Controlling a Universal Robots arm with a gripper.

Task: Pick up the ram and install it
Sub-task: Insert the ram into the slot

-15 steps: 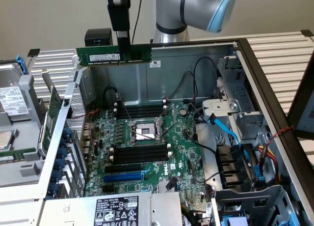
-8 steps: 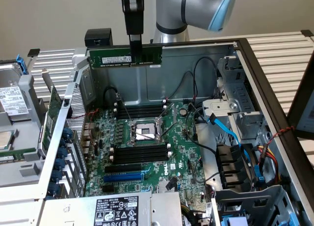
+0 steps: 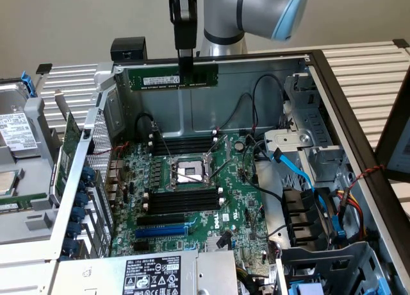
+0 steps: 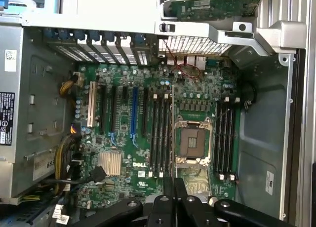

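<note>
I've got the end effector (image 3: 185, 59) clenched on the ram (image 3: 160, 77), level, high above the mobo (image 3: 238, 199) (step 1, pickup, looks done). It's not in any black slot (image 3: 182, 202) yet, so install's left.

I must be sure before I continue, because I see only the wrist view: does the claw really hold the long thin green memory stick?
Observer: Yes. In the exterior view the claw is shut on the upper edge of the long thin green memory stick, near its middle.
Operator: Is the stick level or tilted?
Observer: Level. Its long side runs straight across, and its white label faces that camera.
Operator: Is it already in a slot?
Observer: No. It hangs in the air, well above the green motherboard, and touches no slot.
</note>
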